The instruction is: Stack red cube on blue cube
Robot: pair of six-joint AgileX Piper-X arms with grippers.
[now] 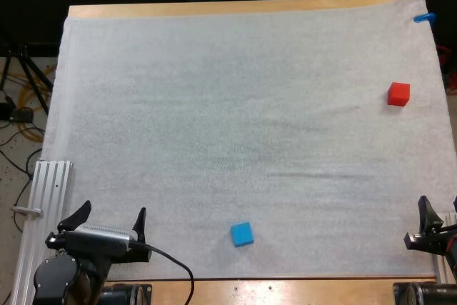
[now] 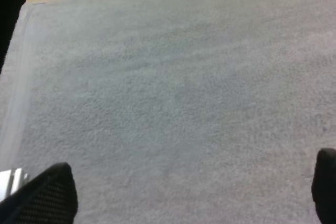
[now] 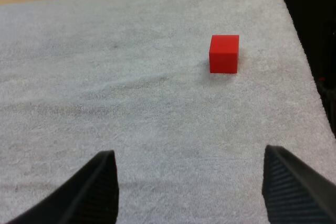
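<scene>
Both stand wide open and hold nothing: the left pincer (image 1: 113,214) at the near left corner of the mat (image 1: 214,126), the right pincer (image 3: 191,195) at the near right. The red cube (image 1: 398,93) sits beside the right edge of the mat, well apart from the blue cube (image 1: 242,233) at the front. A skewed grasp may push the red cube off the mat. The right wrist view shows it ahead of its pincer; the high view gives the blue cube's place.

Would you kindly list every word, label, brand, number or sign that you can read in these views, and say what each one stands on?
There are none: no text can be read in any view.
The red cube and the blue cube show plain faces.
The white mat, the left hand and the right hand carry no legible marking.
</scene>
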